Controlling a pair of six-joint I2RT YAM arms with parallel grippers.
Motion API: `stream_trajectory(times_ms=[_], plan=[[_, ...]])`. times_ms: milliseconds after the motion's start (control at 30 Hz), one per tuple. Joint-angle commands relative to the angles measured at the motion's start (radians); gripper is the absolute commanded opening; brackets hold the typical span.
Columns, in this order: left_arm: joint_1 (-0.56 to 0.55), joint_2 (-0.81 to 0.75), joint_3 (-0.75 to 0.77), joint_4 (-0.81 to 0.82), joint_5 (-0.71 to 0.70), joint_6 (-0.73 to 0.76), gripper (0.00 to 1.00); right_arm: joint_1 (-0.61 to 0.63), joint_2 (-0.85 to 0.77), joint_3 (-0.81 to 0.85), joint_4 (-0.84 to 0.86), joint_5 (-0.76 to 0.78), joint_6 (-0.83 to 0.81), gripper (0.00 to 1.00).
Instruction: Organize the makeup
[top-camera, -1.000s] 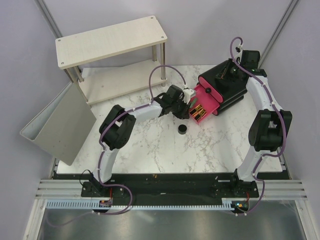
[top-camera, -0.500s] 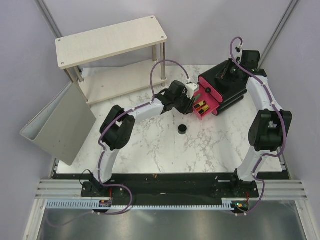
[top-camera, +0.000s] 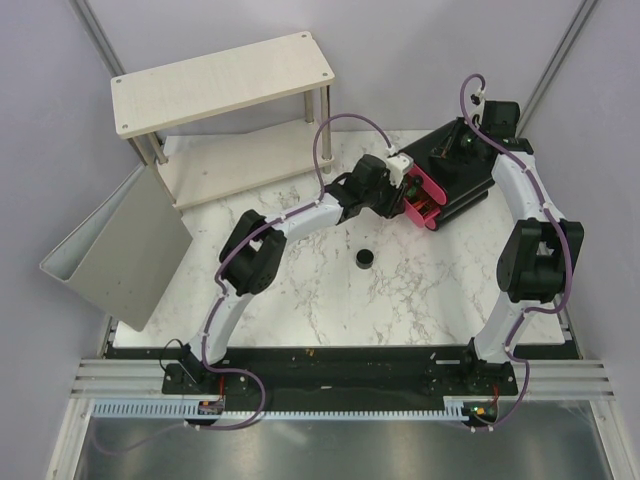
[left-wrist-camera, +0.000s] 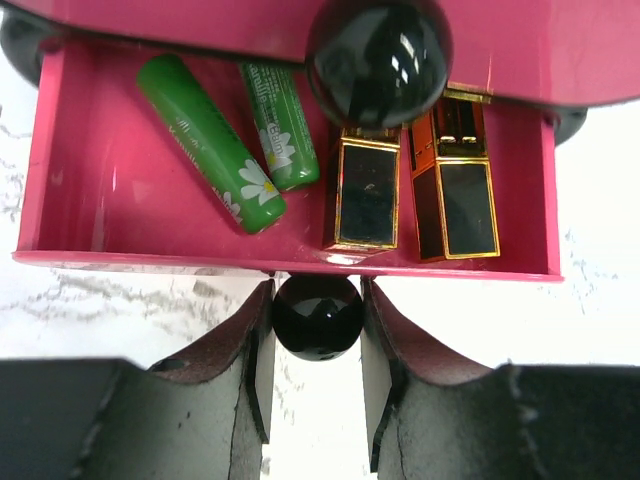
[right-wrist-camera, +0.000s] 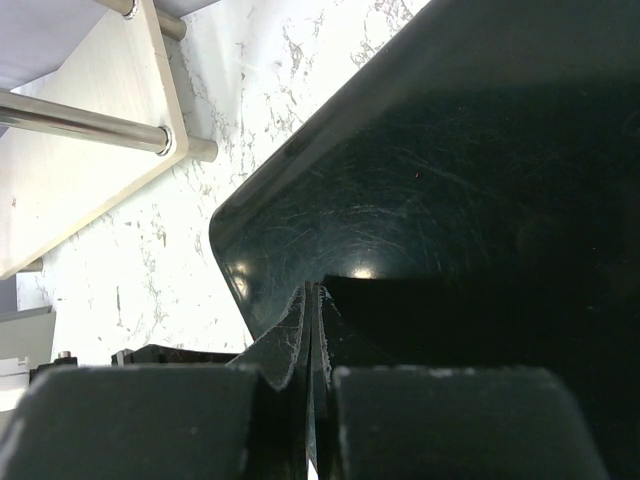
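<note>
The lower pink drawer (left-wrist-camera: 80, 170) of the black box (top-camera: 462, 178) stands part open. In it lie two green tubes (left-wrist-camera: 208, 140) (left-wrist-camera: 281, 125) and two black-and-gold cases (left-wrist-camera: 367, 195) (left-wrist-camera: 465, 190). My left gripper (left-wrist-camera: 317, 330) is shut on the drawer's round black knob (left-wrist-camera: 317, 318); in the top view it (top-camera: 405, 190) is at the box's front. My right gripper (right-wrist-camera: 315, 305) is shut and rests on the box's top (right-wrist-camera: 450, 200). A round black jar (top-camera: 365, 258) sits on the marble table. No beige bottles show.
A second black knob (left-wrist-camera: 378, 60) on the upper pink drawer front hangs above the open drawer. A white two-level shelf (top-camera: 225, 80) stands at the back left. A grey bin (top-camera: 120, 250) leans at the table's left edge.
My left gripper has moved right and back with the knob in it, and the pink drawer has slid most of the way into the box. The right arm has not moved.
</note>
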Motion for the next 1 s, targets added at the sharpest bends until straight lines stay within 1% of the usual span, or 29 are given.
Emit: stream_trajectory(times_ms=[0, 200, 233, 267, 333, 367, 467, 533, 567, 667, 900, 933, 967], plan=[[-0.001, 0.012, 0.085, 0.243, 0.016, -0.074, 0.02, -0.004, 0.045, -0.046, -0.105, 0.027, -0.009, 0.0], [-0.001, 0.109, 0.188, 0.329, 0.049, -0.178, 0.03, -0.004, 0.04, -0.055, -0.101, 0.021, -0.006, 0.0], [-0.001, 0.13, 0.194, 0.346, 0.067, -0.212, 0.04, -0.004, 0.038, -0.055, -0.101, 0.019, -0.006, 0.0], [-0.001, 0.138, 0.198, 0.384, 0.073, -0.226, 0.04, -0.002, 0.038, -0.055, -0.099, 0.019, -0.006, 0.0], [-0.003, 0.153, 0.206, 0.406, 0.081, -0.25, 0.06, -0.004, 0.037, -0.053, -0.101, 0.019, -0.006, 0.0], [-0.004, 0.163, 0.211, 0.418, 0.082, -0.253, 0.06, -0.002, 0.035, -0.053, -0.099, 0.018, -0.003, 0.0], [-0.004, 0.175, 0.212, 0.444, 0.067, -0.262, 0.11, -0.002, 0.034, -0.055, -0.099, 0.015, -0.005, 0.0], [-0.003, 0.175, 0.214, 0.452, 0.069, -0.263, 0.18, -0.004, 0.031, -0.057, -0.099, 0.015, -0.005, 0.0], [-0.003, 0.169, 0.209, 0.453, 0.072, -0.263, 0.25, -0.004, 0.029, -0.06, -0.098, 0.018, -0.006, 0.0], [-0.003, 0.146, 0.18, 0.456, 0.088, -0.246, 0.38, -0.002, 0.026, -0.067, -0.095, 0.019, -0.006, 0.0], [-0.004, 0.037, 0.051, 0.461, 0.095, -0.169, 0.53, -0.004, 0.023, -0.073, -0.095, 0.019, -0.008, 0.0], [-0.003, 0.017, 0.009, 0.459, 0.092, -0.158, 0.57, -0.002, 0.023, -0.073, -0.095, 0.019, -0.006, 0.0], [-0.003, -0.001, -0.016, 0.461, 0.096, -0.143, 0.67, -0.004, 0.023, -0.073, -0.093, 0.019, -0.006, 0.0]])
